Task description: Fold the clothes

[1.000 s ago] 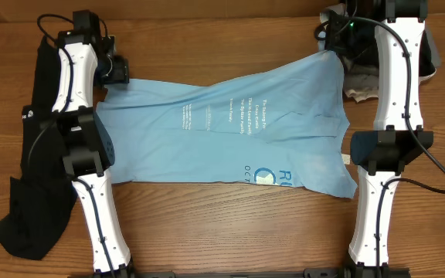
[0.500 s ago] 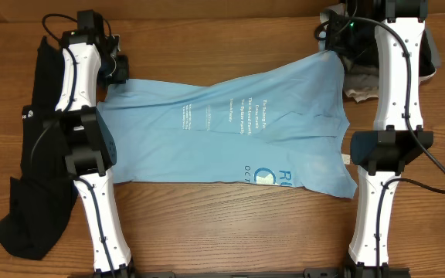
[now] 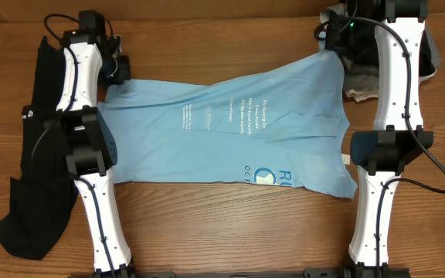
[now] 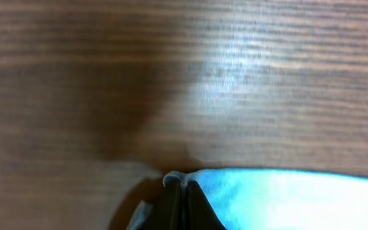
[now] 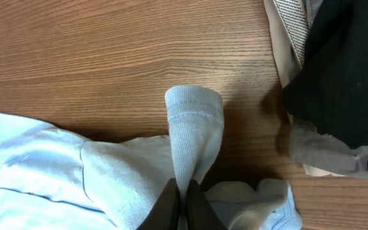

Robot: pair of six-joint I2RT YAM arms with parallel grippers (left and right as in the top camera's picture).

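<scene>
1. The light blue T-shirt (image 3: 230, 131) lies spread flat and stretched sideways across the middle of the table (image 3: 222, 232). Its small white text and blue-white logo face up.
2. The left pincer (image 3: 118, 71) sits at the shirt's upper left corner. In the left wrist view its fingers (image 4: 171, 204) are pressed together on the tip of the blue cloth, low against the wood.
3. The right pincer (image 3: 332, 42) sits at the shirt's upper right corner. In the right wrist view it (image 5: 184, 195) is clamped on a ribbed band of the shirt, and the band stands up as a small loop above the fingertips.
4. The left arm (image 3: 76, 85) rises from the near edge of the table and bends at an elbow over the shirt's left edge. It then reaches up and turns inward to the corner.
5. The right arm (image 3: 396, 77) mirrors it just right of the shirt, its forearm running up past the shirt's right edge.
6. A long black garment (image 3: 33, 154) lies left of the shirt, partly under the left arm.
7. A heap of other fabric (image 3: 361, 81), grey, beige and black, lies just right of the shirt's upper right corner.
</scene>
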